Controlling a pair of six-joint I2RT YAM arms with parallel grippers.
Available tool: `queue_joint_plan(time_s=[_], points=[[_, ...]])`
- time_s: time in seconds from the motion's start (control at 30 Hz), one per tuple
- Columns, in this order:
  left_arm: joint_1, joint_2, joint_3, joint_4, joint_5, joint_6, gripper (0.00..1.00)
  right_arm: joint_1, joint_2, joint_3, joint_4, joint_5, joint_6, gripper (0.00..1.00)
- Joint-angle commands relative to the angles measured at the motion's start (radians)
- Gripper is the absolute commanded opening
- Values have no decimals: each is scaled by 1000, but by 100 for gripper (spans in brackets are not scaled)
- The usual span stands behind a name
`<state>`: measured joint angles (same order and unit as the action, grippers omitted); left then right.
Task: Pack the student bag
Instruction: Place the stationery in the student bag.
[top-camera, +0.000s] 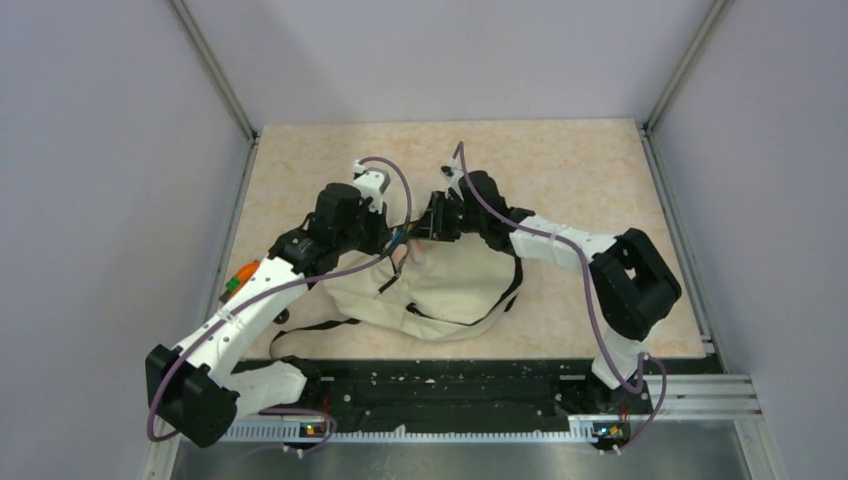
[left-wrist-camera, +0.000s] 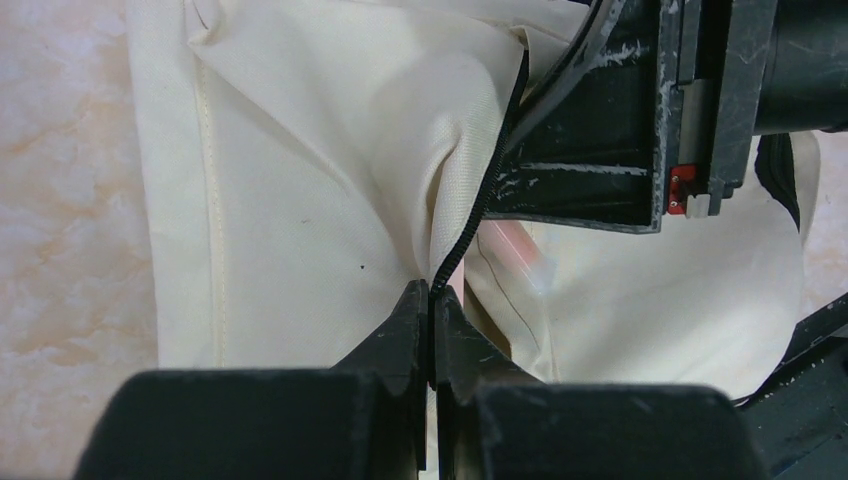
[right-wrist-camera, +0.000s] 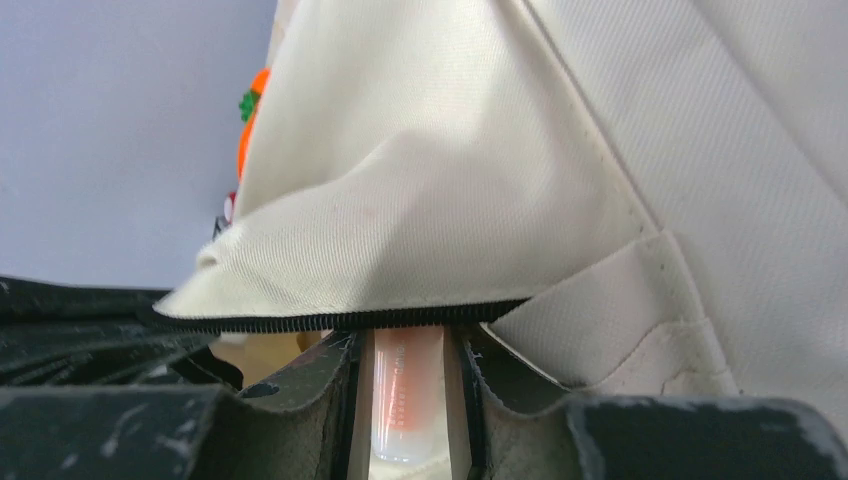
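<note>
Beige desk | left hand clamps bag rim, propping mouth | right hand grips pink tube, mouth just ahead

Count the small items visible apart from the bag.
2. A pink tube sits between the right jaws at the bag's zipper opening; an orange-and-green item lies by the table's left edge. Others may hide inside the bag.

Orange object (green-tipped) at the tabletop edge.

cream student bag on pale marbled table (small orange-and-green thing at its left edge)
</note>
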<state>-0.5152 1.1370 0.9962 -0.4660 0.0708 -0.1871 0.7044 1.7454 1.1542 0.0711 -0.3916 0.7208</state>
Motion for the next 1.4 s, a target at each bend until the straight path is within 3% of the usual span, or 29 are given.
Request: queue_joint_plan(time_s=[0.0, 0.47, 0.97, 1.17, 1.37], points=[[-3, -17, 10, 95, 44, 0, 0, 14, 15, 58, 180, 78, 99, 0], [-3, -14, 9, 100, 69, -8, 0, 101, 107, 53, 418, 555, 57, 0], [-3, -3, 14, 93, 69, -11, 1, 184, 290, 160, 412, 622, -43, 0], [-3, -16, 16, 84, 28, 5, 16, 184, 252, 129, 406, 592, -85, 25], [-2, -31, 15, 86, 20, 27, 41, 184, 152, 107, 353, 585, -171, 52]])
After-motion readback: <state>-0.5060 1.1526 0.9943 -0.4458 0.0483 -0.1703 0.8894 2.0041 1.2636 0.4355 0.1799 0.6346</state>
